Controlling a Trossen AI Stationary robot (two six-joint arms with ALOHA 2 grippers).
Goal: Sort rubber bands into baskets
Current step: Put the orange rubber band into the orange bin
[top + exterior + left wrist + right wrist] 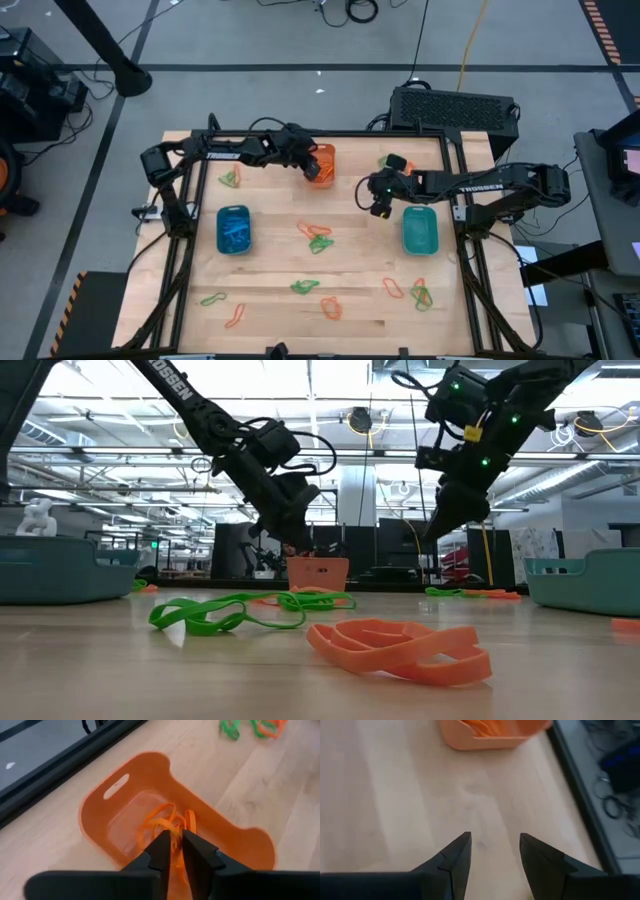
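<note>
- The left hand (318, 172) hangs over the orange basket (325, 160) at the far middle of the surface (350, 260), fingers pointing down into it.
- Its fingers (161, 851) stand a narrow slit apart, with orange bands (165, 822) lying in the tub just under the tips; whether one strand is caught between them cannot be told.
- The step in hand looks like dropping an orange band into its matching tub. Done well, that means spreading the fingers fully above the tub's middle, so the loop falls inside the walls, not over the rim.
- A lift straight up would suit best after that: a thin band can cling to a fingertip and ride out of the tub.
- The right hand (492, 851) is in motion right of centre, raised off the surface with fingers spread and nothing between them, near the teal basket (420, 230) at the right.
- The blue basket (234, 229) sits at the left with blue bands (236, 236) inside.
- Much sorting appears left: a mixed clump (318, 238) lies at centre, loose green and orange bands (420, 293) spread along the near edge, and a further pair (230, 178) sits far left.
- In the low view a green band (200, 615) and an orange band (400, 648) lie close to the camera, flat on the wood, which suggests a pinch from directly above on a single strand.
</note>
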